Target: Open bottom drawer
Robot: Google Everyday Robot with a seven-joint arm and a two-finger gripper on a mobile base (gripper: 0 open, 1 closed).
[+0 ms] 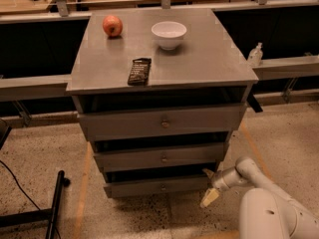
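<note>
The bottom drawer (149, 187) is the lowest front of the grey cabinet (209, 63). The gripper (208, 185) sits just beside its right end, fingers apart, holding nothing. On top lie a red apple (112, 26), a white bowl (169, 34) and a dark snack bar (139, 71) whose print is unreadable. A pump bottle (255, 55) stands on the right ledge.

- Arm (271, 215): smooth off-white shell, fat rounded link at the base end with one small dark dot on it.
- Link narrows to a ball-shaped joint, same off-white.
- Wrist section: slimmer, grey, metal-look cylinder.
- Tool (207, 185): low, just beside the right end of the bottom drawer (162, 187). Two fingers set apart, the lower one (210, 197) pale cream and wedge-shaped, the upper one small and dark.
- Cables, screws, markings: can't make out any.
</note>
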